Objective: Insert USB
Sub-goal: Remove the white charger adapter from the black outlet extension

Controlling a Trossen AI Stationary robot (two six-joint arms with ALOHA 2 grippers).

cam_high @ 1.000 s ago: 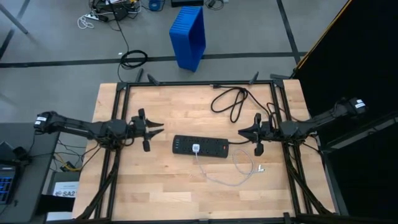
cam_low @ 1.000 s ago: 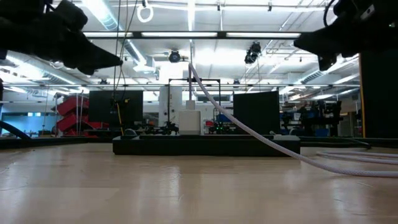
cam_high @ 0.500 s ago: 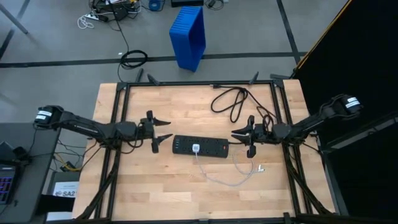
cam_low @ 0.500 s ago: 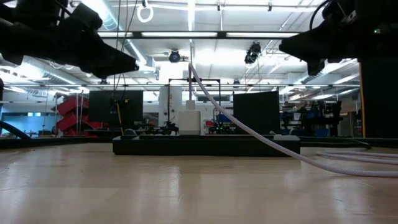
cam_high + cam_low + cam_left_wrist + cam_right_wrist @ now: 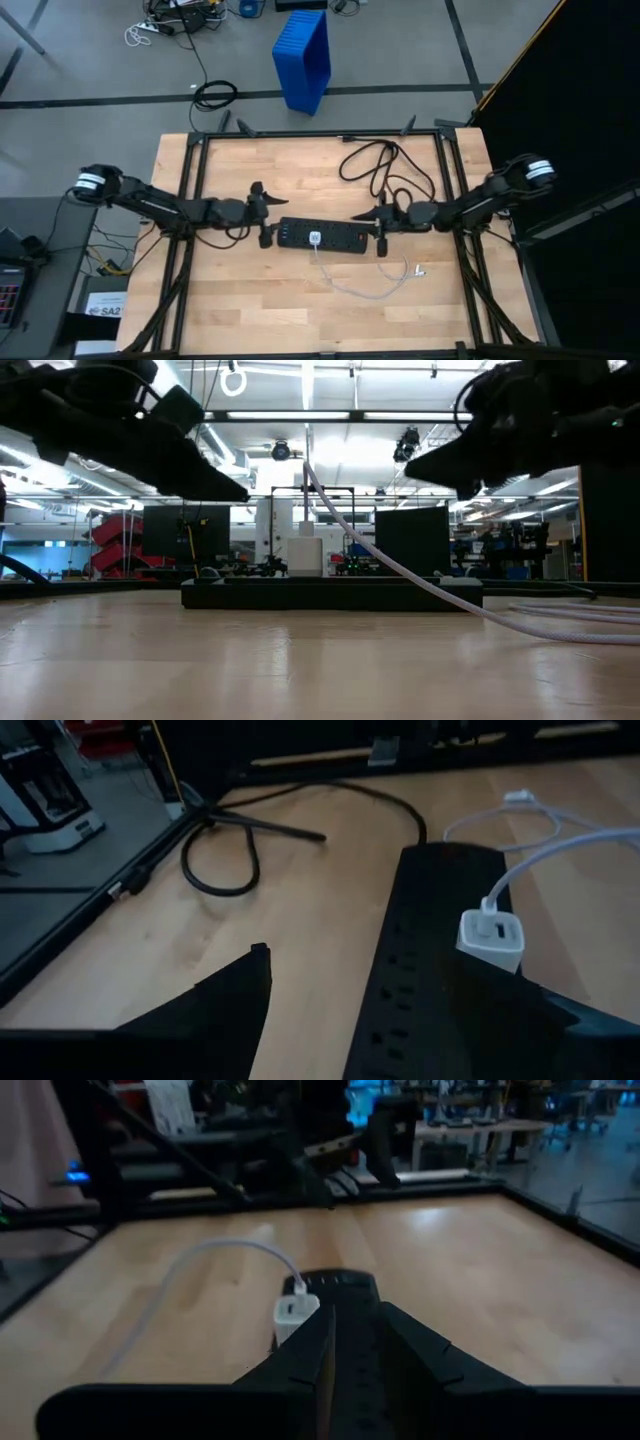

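I see the USB [image 5: 365, 283] lying on the table [image 5: 250, 310] on the near side, right of centre: a thin white cable in a loose loop, its free plug end [image 5: 419, 269] resting on the wood near the right, the other end running up into a small white charger [image 5: 315, 238]. That charger sits plugged into the black strip [image 5: 322, 236], which lies flat across the middle of the table. My left hand [image 5: 268, 211] is at the strip's left end, just beside it, fingers spread wide with nothing between them; in its wrist view the strip and charger show just ahead of the dark fingers [image 5: 215, 1010]. My right hand [image 5: 376, 228] is at the strip's right end, over it, its fingers [image 5: 400, 1342] drawn close with only a narrow slit between them, gripping nothing that I can see. Farther back, a thick black cord [image 5: 375, 165] lies in loops on the far right part of the table. Beyond the table, on the floor, stands a blue bin [image 5: 304, 58].
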